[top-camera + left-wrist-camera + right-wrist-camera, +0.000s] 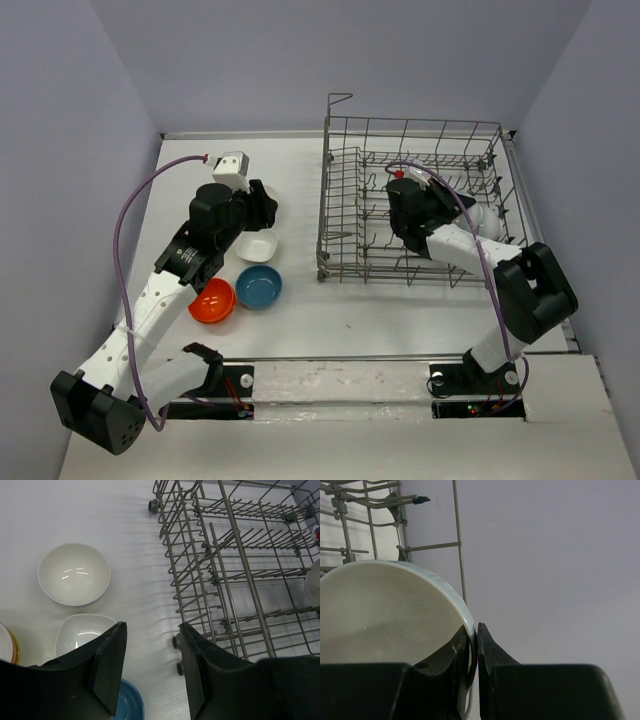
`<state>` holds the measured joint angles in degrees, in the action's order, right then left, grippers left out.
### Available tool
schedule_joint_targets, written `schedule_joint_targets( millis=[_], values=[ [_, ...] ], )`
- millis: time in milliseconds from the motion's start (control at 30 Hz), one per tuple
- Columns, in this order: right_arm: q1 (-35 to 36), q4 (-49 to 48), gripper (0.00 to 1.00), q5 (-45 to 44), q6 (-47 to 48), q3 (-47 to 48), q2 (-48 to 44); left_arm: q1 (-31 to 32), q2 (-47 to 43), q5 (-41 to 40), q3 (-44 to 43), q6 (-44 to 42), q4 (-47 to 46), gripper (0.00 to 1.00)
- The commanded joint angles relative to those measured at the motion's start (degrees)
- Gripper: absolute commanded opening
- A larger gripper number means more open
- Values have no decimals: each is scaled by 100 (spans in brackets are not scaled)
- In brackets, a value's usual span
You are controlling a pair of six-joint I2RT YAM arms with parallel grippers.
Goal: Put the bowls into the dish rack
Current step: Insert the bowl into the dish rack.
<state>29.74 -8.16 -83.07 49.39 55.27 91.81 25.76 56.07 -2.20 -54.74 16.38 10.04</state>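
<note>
1. Clamped on the thin rim of a white bowl (pixel 385 615), one pad inside the wall and one outside: right gripper (pixel 474 630), jaws nearly together with only the rim between.
2. Held on edge inside the dish rack (pixel 350 215), toward its right side, with upright wires just behind. Cannot tell whether seated on the tines or hanging in the grip.
3. Spread apart and holding nothing: left gripper (pixel 151 627), hovering over the table (pixel 75 510) between the loose bowls and the rack's left side.
4. Just under the left finger, a squarish white bowl (pixel 80 630). Beyond it and apart, a round white bowl (pixel 74 573). At the lower edge, partly hidden by that finger, a blue bowl (pixel 131 705), with an orange-red bowl (pixel 211 300) just beside it. All upright on the table, not yet loaded.
5. Probably light, stiff and glossy, so slippery between hard pads. Likely to chip or crack if dropped or knocked against wire.
6. Best taken by the rim, one finger inside and one outside. For the squarish one, on a straight side rather than a corner. Release only once wedged between tines.
</note>
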Motion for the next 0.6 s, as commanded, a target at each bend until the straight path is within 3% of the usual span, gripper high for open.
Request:
schedule_joint_targets(
  millis=[0,233,567],
  values=[
    [-38,-28,1,-491,-148,2,109,-36,-141,70,113,-3,-222,56],
    [-38,350,1,-456,-552,11,249,-36,-132,70,113,-12,-222,56],
    [15,1871,1,-368,-1748,459,583,-36,-114,105,113,-12,-231,56]
  ],
)
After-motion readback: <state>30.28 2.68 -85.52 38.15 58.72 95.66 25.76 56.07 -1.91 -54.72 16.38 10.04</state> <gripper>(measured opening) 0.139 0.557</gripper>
